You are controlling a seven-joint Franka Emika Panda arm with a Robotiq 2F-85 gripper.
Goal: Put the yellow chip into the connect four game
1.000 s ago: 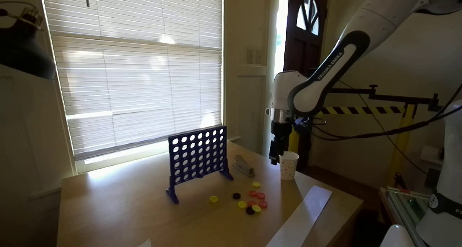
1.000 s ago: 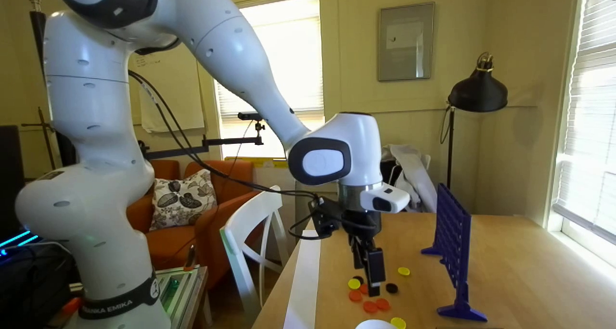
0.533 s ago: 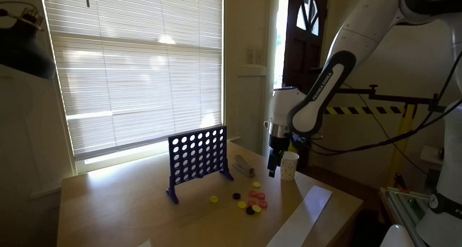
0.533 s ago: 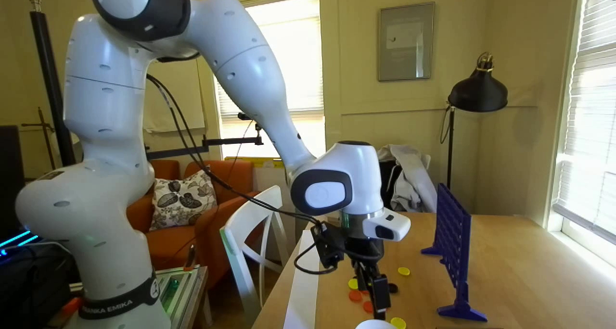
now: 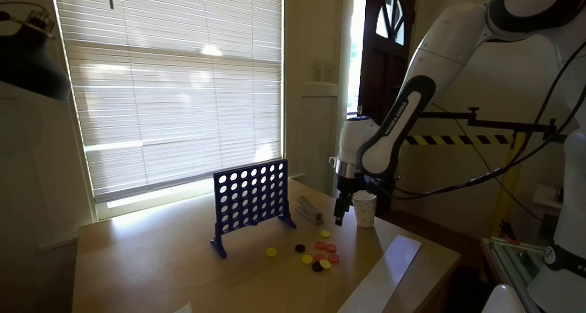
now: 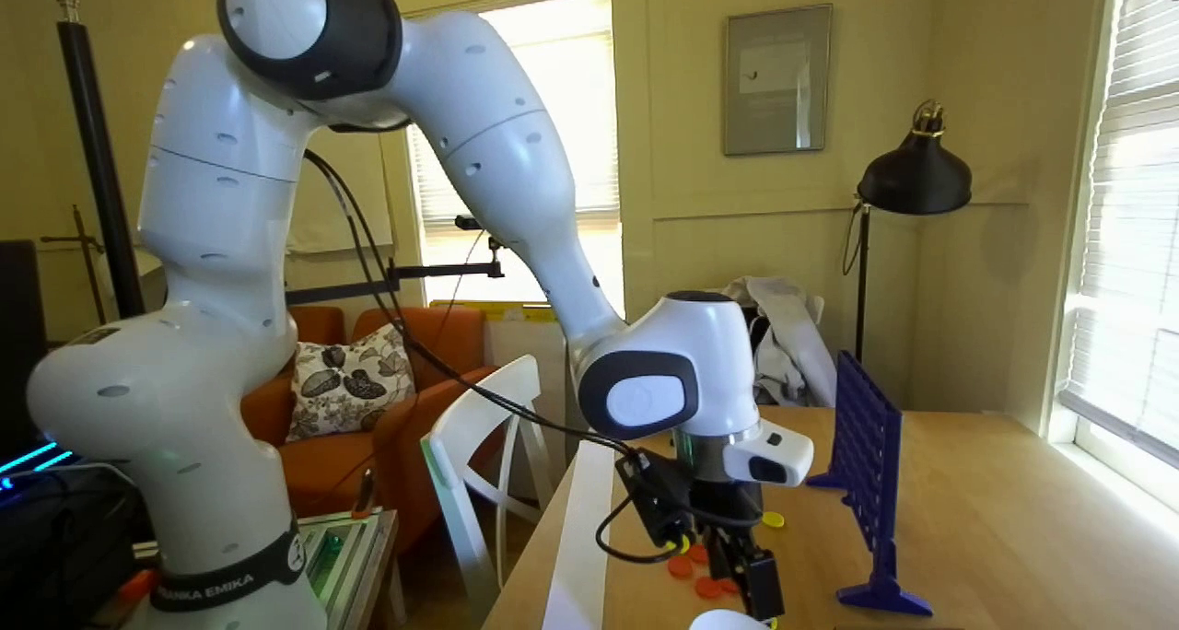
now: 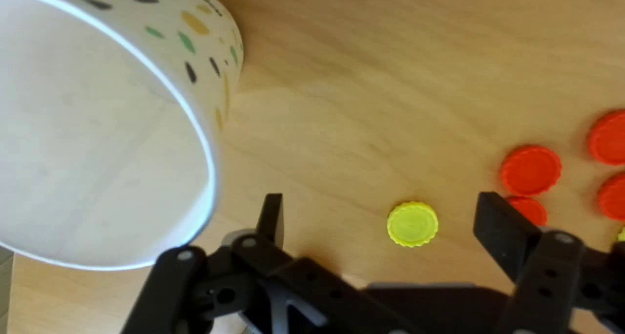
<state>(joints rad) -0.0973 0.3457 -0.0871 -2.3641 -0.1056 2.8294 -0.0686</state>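
Note:
The connect four game [image 5: 249, 188] stands upright on the table, dark blue; it shows edge-on in an exterior view [image 6: 866, 450]. A yellow chip [image 7: 412, 224] lies flat on the wood, between the spread fingertips as seen in the wrist view, right of their middle. It also shows in an exterior view [image 5: 325, 234]. My gripper [image 7: 383, 217] is open and empty, pointing down above the table; it shows in both exterior views [image 5: 339, 221] [image 6: 760, 602]. More yellow chips [image 5: 271, 252] lie farther off. In an exterior view the arm hides most of the near yellow chip.
A patterned paper cup [image 7: 224, 65] stands close beside the gripper's left finger; whether they touch I cannot tell. Red chips [image 7: 531, 170] lie past the right finger. Black chips [image 5: 300, 248], a stapler [image 5: 309, 210] and a white strip [image 5: 382, 276] lie on the table.
My gripper has come down toward the table, then moved sideways toward the board and the near yellow chip. The cup has shifted slightly the same way. The chips and board have not moved.

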